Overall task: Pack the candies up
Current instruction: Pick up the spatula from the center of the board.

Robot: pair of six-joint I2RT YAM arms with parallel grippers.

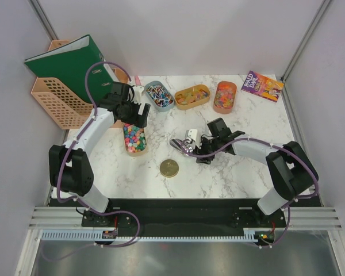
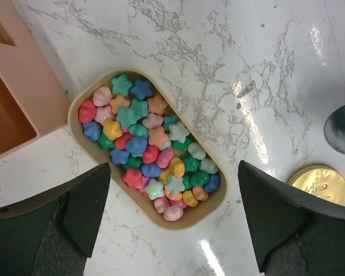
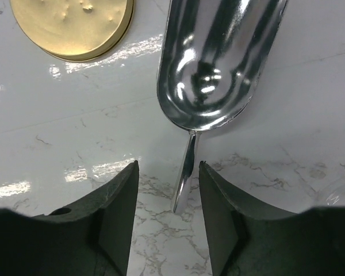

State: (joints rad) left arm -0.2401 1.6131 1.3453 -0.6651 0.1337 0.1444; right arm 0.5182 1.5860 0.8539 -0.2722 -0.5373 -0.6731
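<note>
Two fingers of your right gripper (image 3: 168, 168) stand a little apart with the scoop's handle (image 3: 186, 172) between them, and nothing is clamped yet. The silver scoop (image 3: 218, 63) lies just beside the gold lid (image 3: 72, 23). The handle sits nearer one finger, so centre it before you close, then squeeze squarely so the bowl does not twist. The candies (image 2: 152, 149) fill an oval tray (image 2: 202, 217) near the lid, to its far left. Your left gripper (image 2: 173, 172) hangs wide open above them, so route the scoop around it.
</note>
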